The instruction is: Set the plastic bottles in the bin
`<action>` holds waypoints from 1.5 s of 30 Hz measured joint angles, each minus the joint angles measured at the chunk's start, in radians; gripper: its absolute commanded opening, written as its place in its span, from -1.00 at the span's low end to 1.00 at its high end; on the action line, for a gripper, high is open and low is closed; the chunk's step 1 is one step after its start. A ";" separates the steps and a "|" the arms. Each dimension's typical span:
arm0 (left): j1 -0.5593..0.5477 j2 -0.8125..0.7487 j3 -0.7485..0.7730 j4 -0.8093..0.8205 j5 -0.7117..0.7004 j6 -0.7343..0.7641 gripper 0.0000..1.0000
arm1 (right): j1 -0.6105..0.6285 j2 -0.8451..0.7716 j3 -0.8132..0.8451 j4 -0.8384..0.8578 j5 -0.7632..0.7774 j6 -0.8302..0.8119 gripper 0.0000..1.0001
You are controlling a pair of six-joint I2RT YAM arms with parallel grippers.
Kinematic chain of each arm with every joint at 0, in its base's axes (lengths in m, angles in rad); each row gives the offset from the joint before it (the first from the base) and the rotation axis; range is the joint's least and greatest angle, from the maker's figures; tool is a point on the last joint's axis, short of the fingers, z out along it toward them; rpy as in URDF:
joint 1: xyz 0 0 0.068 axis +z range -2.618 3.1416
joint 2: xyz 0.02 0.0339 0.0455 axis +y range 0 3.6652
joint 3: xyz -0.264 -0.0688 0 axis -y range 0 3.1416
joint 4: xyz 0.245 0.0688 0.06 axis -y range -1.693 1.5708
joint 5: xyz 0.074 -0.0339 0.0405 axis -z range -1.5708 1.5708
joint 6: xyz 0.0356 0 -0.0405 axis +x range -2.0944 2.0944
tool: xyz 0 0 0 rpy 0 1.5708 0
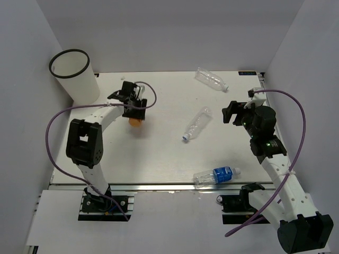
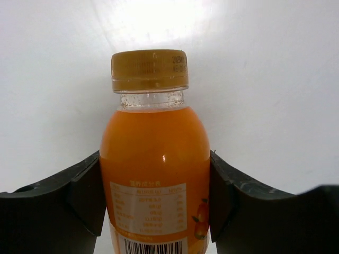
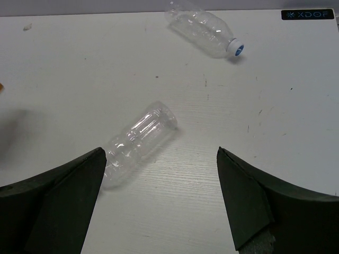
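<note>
My left gripper (image 1: 134, 112) is shut on the short orange bottle (image 1: 136, 121), just right of the tall white bin (image 1: 80, 84) with its black rim. In the left wrist view the orange bottle (image 2: 153, 153) fills the space between the fingers (image 2: 85, 196), which press on both its sides. My right gripper (image 1: 231, 112) is open and empty. One clear bottle (image 1: 197, 124) lies left of it, and also shows in the right wrist view (image 3: 139, 138). A second clear bottle (image 1: 211, 79) lies at the back (image 3: 204, 30). The blue-labelled bottle (image 1: 214, 176) lies near the front edge.
White walls close in the table (image 1: 159, 159) on the left, back and right. A purple cable (image 1: 296, 106) loops beside the right arm, and another (image 1: 53, 121) trails from the left arm.
</note>
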 measured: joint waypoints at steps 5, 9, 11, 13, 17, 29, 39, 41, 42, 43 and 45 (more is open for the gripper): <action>0.072 -0.069 0.283 0.025 -0.082 -0.076 -0.18 | 0.000 0.003 0.000 0.000 0.023 0.000 0.79; 0.203 -0.113 0.478 0.159 -0.230 -0.127 -0.31 | 0.000 0.004 0.000 0.000 0.039 0.000 0.79; 0.277 -0.123 0.534 0.206 -0.303 -0.146 -0.31 | 0.000 0.006 0.000 -0.001 0.052 -0.001 0.79; 0.340 -0.106 0.593 0.253 -0.388 -0.162 -0.10 | 0.000 0.008 0.000 -0.003 0.064 -0.001 0.79; 0.418 -0.023 0.698 0.310 -0.499 -0.156 0.75 | 0.000 0.014 0.001 -0.020 0.084 -0.004 0.79; 0.421 0.182 0.784 0.249 -0.378 -0.200 0.96 | 0.000 0.032 0.008 -0.082 0.104 0.018 0.79; 0.209 -0.170 0.461 0.228 -0.091 -0.142 0.96 | 0.000 0.120 0.062 -0.164 0.161 0.077 0.79; 0.122 -0.212 0.413 0.227 -0.026 -0.117 0.96 | 0.000 0.142 0.087 -0.187 0.183 0.095 0.79; 0.074 -0.224 0.390 0.228 0.010 -0.104 0.96 | 0.000 0.148 0.091 -0.194 0.197 0.108 0.79; 0.028 -0.227 0.369 0.230 0.047 -0.094 0.97 | 0.000 0.152 0.092 -0.204 0.220 0.122 0.79; -0.048 -0.220 0.327 0.228 0.108 -0.076 0.96 | 0.000 0.155 0.092 -0.228 0.261 0.156 0.79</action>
